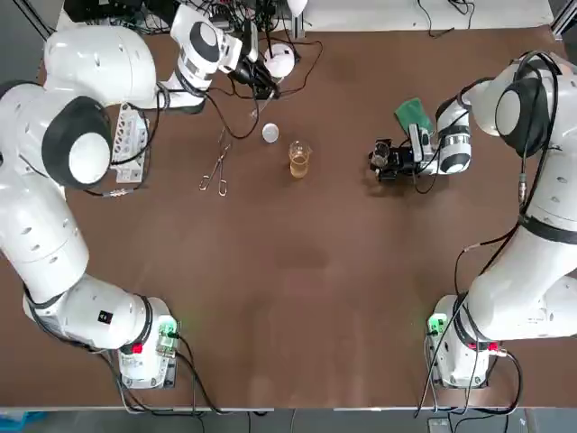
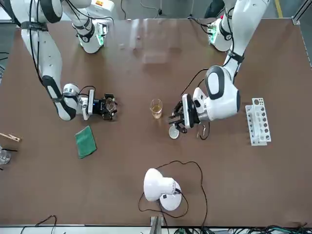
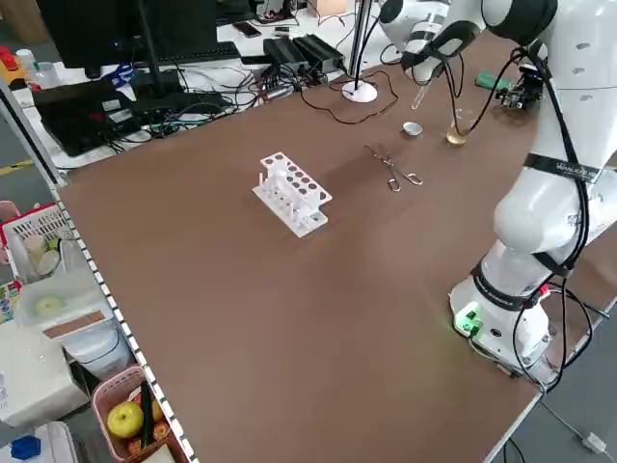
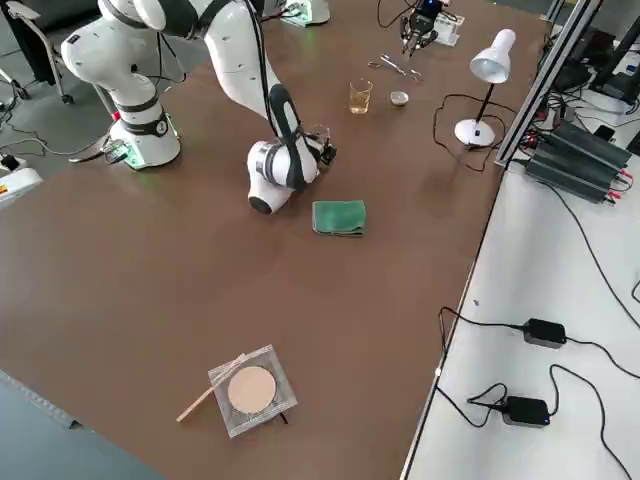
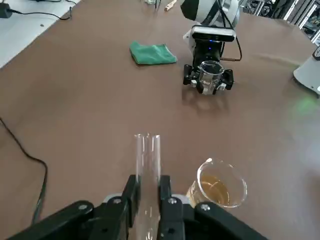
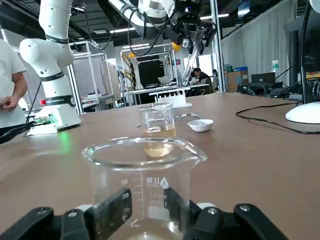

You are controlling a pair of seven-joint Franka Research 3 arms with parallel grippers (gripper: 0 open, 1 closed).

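Note:
My left gripper (image 1: 256, 83) is shut on a clear glass test tube (image 5: 148, 155) and hangs tilted over the far middle of the table. It is above a small white dish (image 1: 270, 133) and close to a beaker of amber liquid (image 1: 299, 159). My right gripper (image 1: 383, 161) rests low on the table to the right of that beaker. It is shut on an empty clear beaker (image 6: 145, 175) that stands upright between its fingers. The right wrist view shows the amber beaker (image 6: 157, 131) and the dish (image 6: 201, 125) just beyond.
A green cloth (image 1: 413, 113) lies behind the right gripper. Metal tongs (image 1: 216, 171) and a white test tube rack (image 1: 129, 142) are on the left. A white desk lamp (image 1: 279, 59) with its cable stands at the far edge. A person (image 6: 10, 85) stands beyond the table.

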